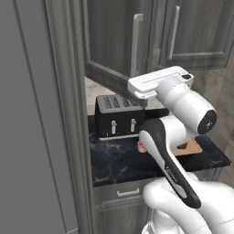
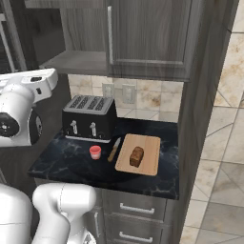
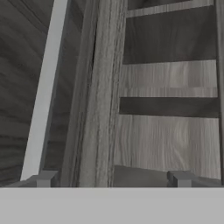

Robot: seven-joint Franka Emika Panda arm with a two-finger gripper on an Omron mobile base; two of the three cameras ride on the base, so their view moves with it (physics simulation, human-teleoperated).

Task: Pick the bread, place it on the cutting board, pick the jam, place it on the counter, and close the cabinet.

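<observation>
The bread [image 2: 137, 156] lies on the cutting board [image 2: 149, 143] at the right of the counter [image 2: 66, 164]. The jam [image 2: 95, 152] stands on the counter in front of the toaster, left of the board; in the left base view the jam [image 1: 140, 146] peeks out from behind my arm. The cabinet [image 2: 78, 62] has its left door [image 1: 109, 41] swung open, showing the grey shelf. My gripper [image 3: 113, 179] is open, up against that door's edge beside its bar handle [image 3: 43, 87], holding nothing. The white hand [image 1: 157, 81] sits at the door's lower corner.
A black toaster [image 2: 90, 116] stands at the back of the counter. A wooden-handled knife [image 2: 114, 149] lies between jam and board. A tall grey side panel [image 1: 32, 137] rises on the left. Closed cabinet doors [image 1: 196, 32] hang to the right.
</observation>
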